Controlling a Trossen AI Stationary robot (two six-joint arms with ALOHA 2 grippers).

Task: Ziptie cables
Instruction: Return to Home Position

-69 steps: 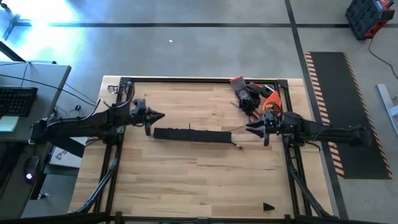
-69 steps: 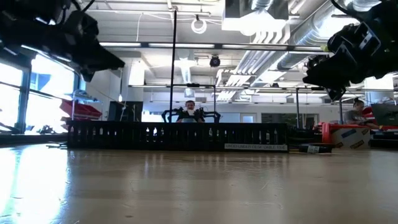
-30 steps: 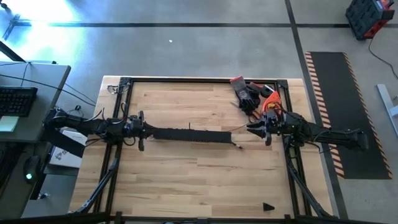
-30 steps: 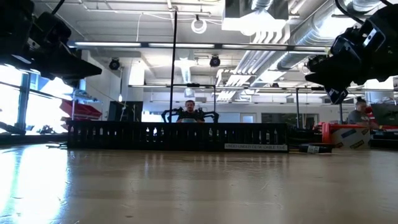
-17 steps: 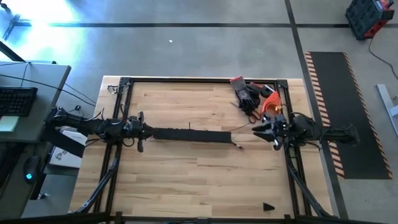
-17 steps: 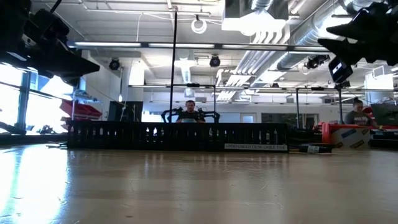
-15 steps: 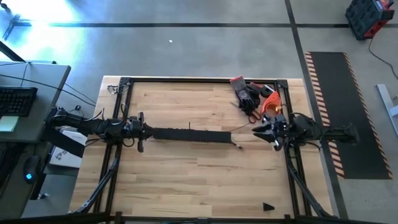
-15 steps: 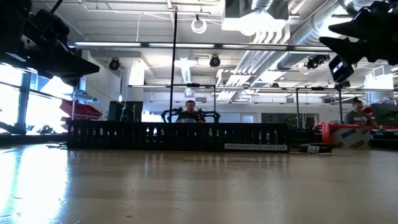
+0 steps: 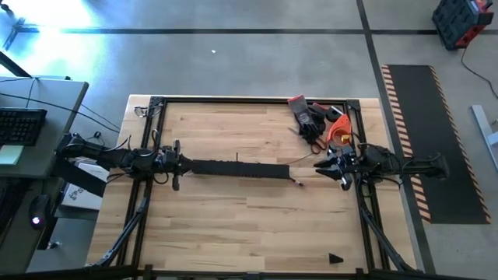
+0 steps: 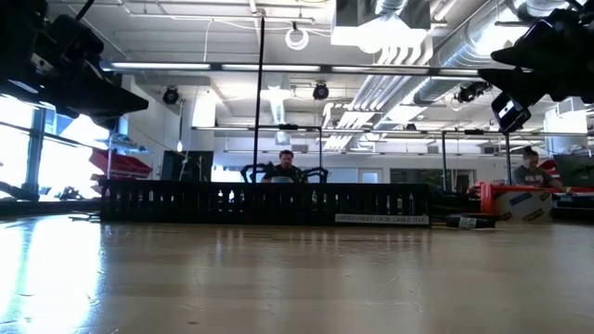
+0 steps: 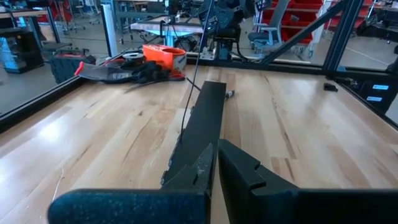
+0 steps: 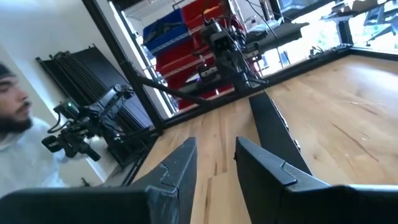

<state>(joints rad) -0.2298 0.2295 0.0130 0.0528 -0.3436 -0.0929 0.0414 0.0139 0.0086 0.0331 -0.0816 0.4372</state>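
The long black slotted duct [image 9: 241, 169] lies across the middle of the table [image 9: 233, 225], resting on its underside; it also shows in the low view [image 10: 264, 202] and in both wrist views [image 11: 202, 130] [image 12: 273, 130]. A thin dark strand [image 11: 191, 87] stands up from it. A cable's end shows just past the duct's right end. My left gripper [image 9: 185, 161] [image 11: 214, 152] hangs shut above the duct's left end, touching nothing. My right gripper [image 9: 317, 165] [image 12: 214, 152] hangs open beyond the duct's right end, high above the table, with nothing between its fingers.
Black and red gloves with an orange tool [image 9: 317, 120] lie at the far right corner. A small black piece [image 9: 334, 258] sits near the front edge. Black frame rails [image 9: 249, 99] border the table. People show in the room behind [image 10: 286, 165] [image 12: 12, 124].
My right gripper has swung a little toward the table's near edge and risen, and its arm now lies straight across from the right edge. Its finger gap looks the same. The duct has not moved.
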